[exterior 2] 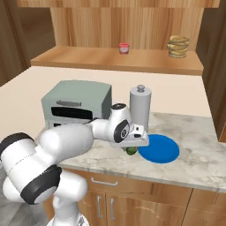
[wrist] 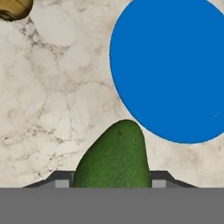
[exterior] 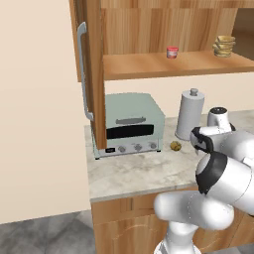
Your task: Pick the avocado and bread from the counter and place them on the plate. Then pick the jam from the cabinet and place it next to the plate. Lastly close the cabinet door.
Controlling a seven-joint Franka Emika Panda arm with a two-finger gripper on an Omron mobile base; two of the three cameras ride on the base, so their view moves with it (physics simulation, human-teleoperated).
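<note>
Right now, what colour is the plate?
Bright blue all over, plain. The plate shows best in the hand view, lying on the marbled counter.

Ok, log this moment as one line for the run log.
phase: avocado pick | gripper: fingers either side of avocado | plate: bare | bread: on counter | jam: on cabinet shelf

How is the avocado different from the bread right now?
The avocado is dark green and smooth, the bread golden-tan and rough. The avocado sits between the gripper's fingertips, beside the plate; the bread lies untouched farther off on the counter. Both are small and off the plate.
</note>
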